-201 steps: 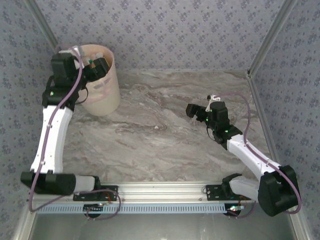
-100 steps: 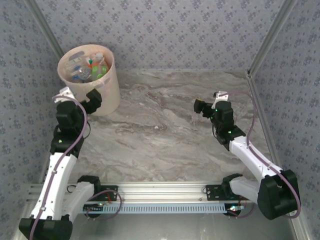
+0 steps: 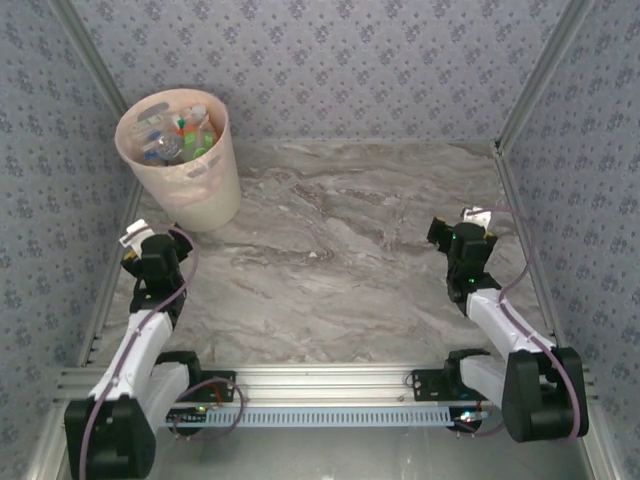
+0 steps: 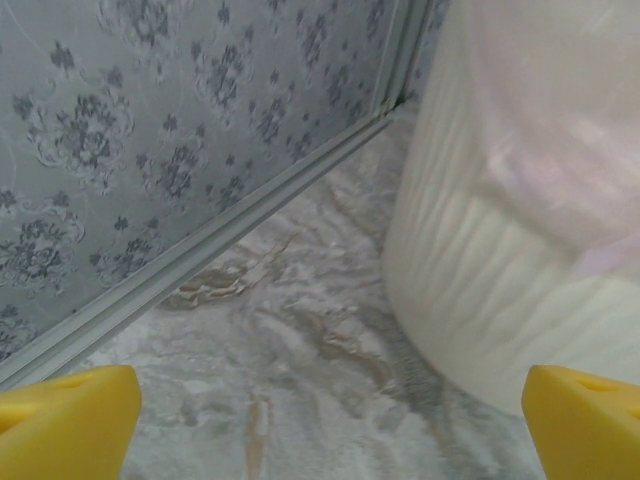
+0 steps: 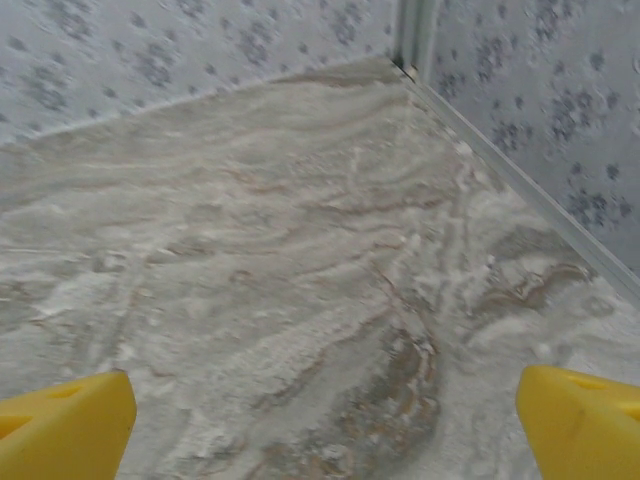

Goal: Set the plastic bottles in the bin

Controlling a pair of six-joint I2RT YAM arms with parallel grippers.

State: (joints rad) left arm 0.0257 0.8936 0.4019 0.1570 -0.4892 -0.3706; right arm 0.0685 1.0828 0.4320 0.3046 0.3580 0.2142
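Note:
The pale pink bin [image 3: 205,195] stands at the far left of the marble table, and several plastic bottles [image 3: 180,135] with coloured labels and caps lie inside it. My left gripper [image 3: 152,250] is drawn back near the left wall, a short way in front of the bin, open and empty. In the left wrist view the bin's wall [image 4: 520,220] rises at the right, and the yellow fingertips [image 4: 70,425] stand wide apart over bare marble. My right gripper [image 3: 452,240] sits at the right side, open and empty, its yellow fingertips [image 5: 575,425] wide apart.
Patterned walls with metal corner rails [image 3: 525,95] close in the table on three sides. A metal rail [image 3: 330,385] with both arm bases runs along the near edge. The marble table top [image 3: 340,250] lies bare between the arms.
The left arm has pulled away from over the bin and folded back toward the near left. The right arm has drawn back toward the right wall. Both grippers stayed open.

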